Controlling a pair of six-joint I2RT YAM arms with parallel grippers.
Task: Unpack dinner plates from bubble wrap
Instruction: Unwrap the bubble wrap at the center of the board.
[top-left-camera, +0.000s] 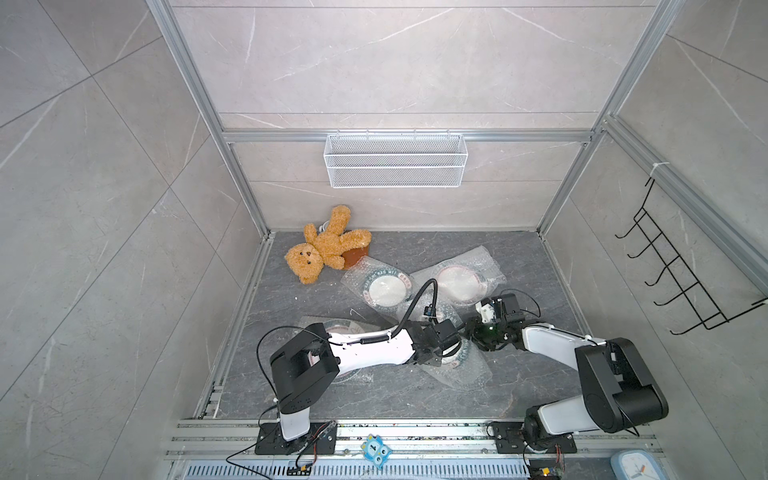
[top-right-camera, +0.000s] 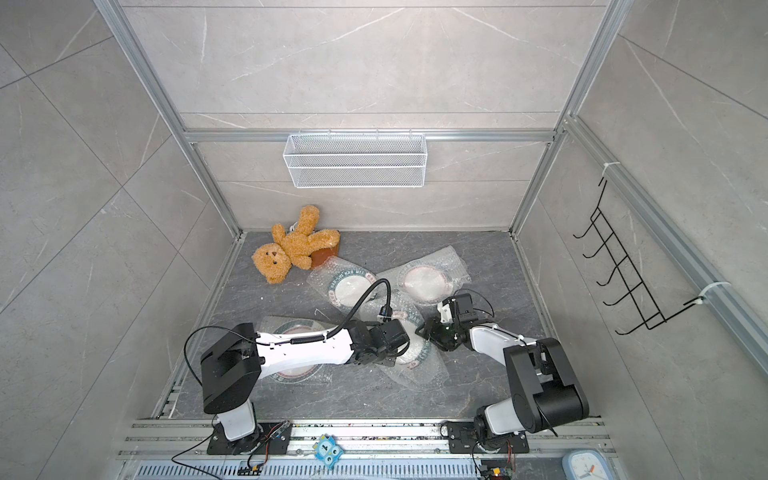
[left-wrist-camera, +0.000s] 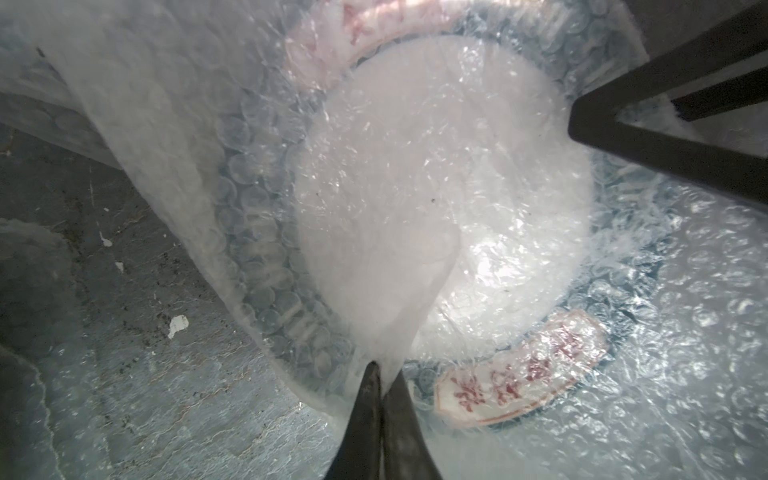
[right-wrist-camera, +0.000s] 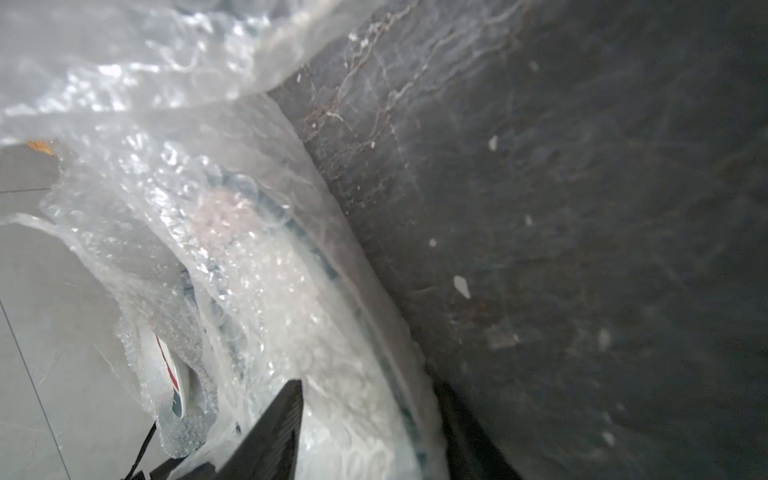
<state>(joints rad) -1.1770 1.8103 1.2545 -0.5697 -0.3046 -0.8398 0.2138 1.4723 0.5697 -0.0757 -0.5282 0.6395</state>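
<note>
Several dinner plates lie on the dark floor, each inside bubble wrap. Two are at the back (top-left-camera: 386, 289) (top-left-camera: 459, 282), one lies under my left arm (top-left-camera: 332, 328), and one sits between the grippers (top-left-camera: 459, 357). My left gripper (left-wrist-camera: 384, 368) is shut on a raised fold of bubble wrap (left-wrist-camera: 395, 316) above that plate's white centre (left-wrist-camera: 444, 199). My right gripper (right-wrist-camera: 370, 399) clamps the same wrapped plate's rim (right-wrist-camera: 316, 266), one finger on top and one at its outer edge. In both top views the grippers (top-left-camera: 430, 361) (top-left-camera: 469, 332) meet over this pouch (top-right-camera: 419, 374).
A teddy bear (top-left-camera: 322, 249) lies on a brown object (top-left-camera: 355, 255) at the back left corner. A white wire basket (top-left-camera: 395, 160) hangs on the back wall and a black hook rack (top-left-camera: 681, 282) on the right wall. A small clock (top-left-camera: 631, 465) sits by the front rail.
</note>
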